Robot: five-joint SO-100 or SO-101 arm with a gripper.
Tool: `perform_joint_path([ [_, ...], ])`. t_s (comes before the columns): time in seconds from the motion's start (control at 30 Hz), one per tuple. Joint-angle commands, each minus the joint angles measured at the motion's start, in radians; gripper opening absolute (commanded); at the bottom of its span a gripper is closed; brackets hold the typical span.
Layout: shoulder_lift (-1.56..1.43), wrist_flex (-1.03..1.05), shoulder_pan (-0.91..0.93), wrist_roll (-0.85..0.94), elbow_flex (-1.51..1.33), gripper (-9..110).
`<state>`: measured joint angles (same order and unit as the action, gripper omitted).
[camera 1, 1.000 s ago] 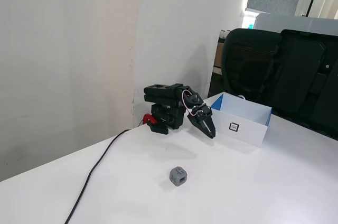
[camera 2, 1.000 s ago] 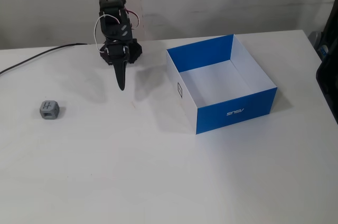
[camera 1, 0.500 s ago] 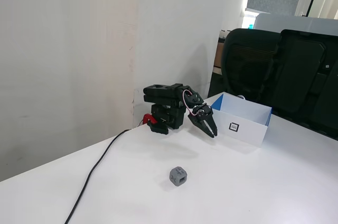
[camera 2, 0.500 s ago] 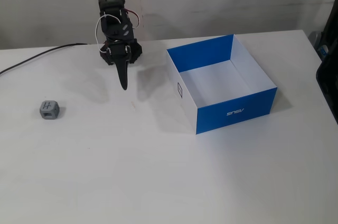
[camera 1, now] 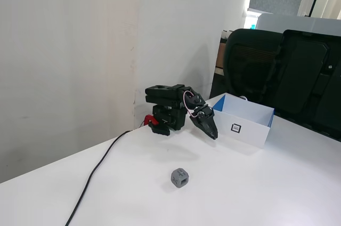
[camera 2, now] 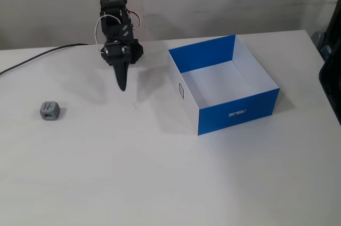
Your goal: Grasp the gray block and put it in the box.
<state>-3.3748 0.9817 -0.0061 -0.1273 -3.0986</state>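
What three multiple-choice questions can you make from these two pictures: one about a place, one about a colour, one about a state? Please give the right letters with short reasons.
1. Where is the gray block?
A. in the box
B. on the table, apart from the gripper
C. between the fingers

2. What colour is the box wall with the printed logo, on the outside?
A. blue
B. red
C. green

3. How is the gripper?
A. shut on the block
B. wide open
C. shut, holding nothing

Answers: 1 B, the block lies alone on the table. 2 A, that wall is blue. 3 C, the fingers meet in one point and hold nothing.
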Motion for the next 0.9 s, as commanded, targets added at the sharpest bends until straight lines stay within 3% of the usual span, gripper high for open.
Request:
perform_joint_path([
  [0.0, -0.020, -0.063, -0.107, -0.115, -0.023, 0],
  [0.53, -0.018, -0.023, -0.446, -0.368, 0.117, 0],
  [0.87, -0.009, 0.052, -0.546, -0.492, 0.224, 2],
])
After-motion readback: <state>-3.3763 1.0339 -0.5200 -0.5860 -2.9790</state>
